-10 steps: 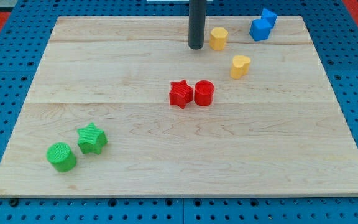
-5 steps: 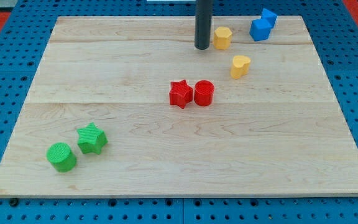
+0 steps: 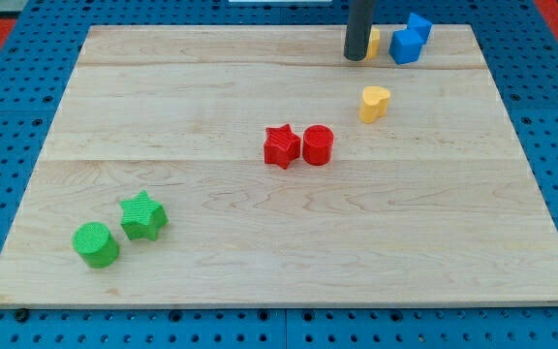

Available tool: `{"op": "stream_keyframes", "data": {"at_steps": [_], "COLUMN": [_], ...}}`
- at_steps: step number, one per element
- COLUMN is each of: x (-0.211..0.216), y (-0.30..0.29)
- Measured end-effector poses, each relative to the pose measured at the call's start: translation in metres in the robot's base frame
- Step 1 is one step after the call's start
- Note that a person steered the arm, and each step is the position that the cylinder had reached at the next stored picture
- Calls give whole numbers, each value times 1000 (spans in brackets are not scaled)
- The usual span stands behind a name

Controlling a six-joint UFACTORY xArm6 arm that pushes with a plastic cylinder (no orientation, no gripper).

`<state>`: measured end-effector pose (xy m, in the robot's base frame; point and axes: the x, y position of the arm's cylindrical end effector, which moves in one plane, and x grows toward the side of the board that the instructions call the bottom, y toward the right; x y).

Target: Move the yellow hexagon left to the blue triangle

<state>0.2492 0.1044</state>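
Note:
The yellow hexagon (image 3: 373, 42) sits near the view's top right, mostly hidden behind my dark rod; only its right edge shows. My tip (image 3: 356, 57) rests against its left side. Just to the hexagon's right are two blue blocks: a blue block (image 3: 405, 46) close beside it and another blue block (image 3: 418, 26) behind that one. Their exact shapes are hard to make out.
A yellow heart-like block (image 3: 375, 102) lies below the hexagon. A red star (image 3: 281, 146) and red cylinder (image 3: 318, 144) sit together mid-board. A green cylinder (image 3: 96, 244) and green star (image 3: 143, 215) are at bottom left. The wooden board (image 3: 260, 262) lies on a blue pegboard.
My tip has moved right and slightly up, pushing the yellow hexagon to the right until it sits next to the nearer blue block. The other blocks have not moved.

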Motion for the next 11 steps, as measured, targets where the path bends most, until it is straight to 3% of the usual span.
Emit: {"op": "stream_keyframes", "data": {"at_steps": [4,7,11], "x": [-21,18,-12], "y": [-6,-14,-8]}}
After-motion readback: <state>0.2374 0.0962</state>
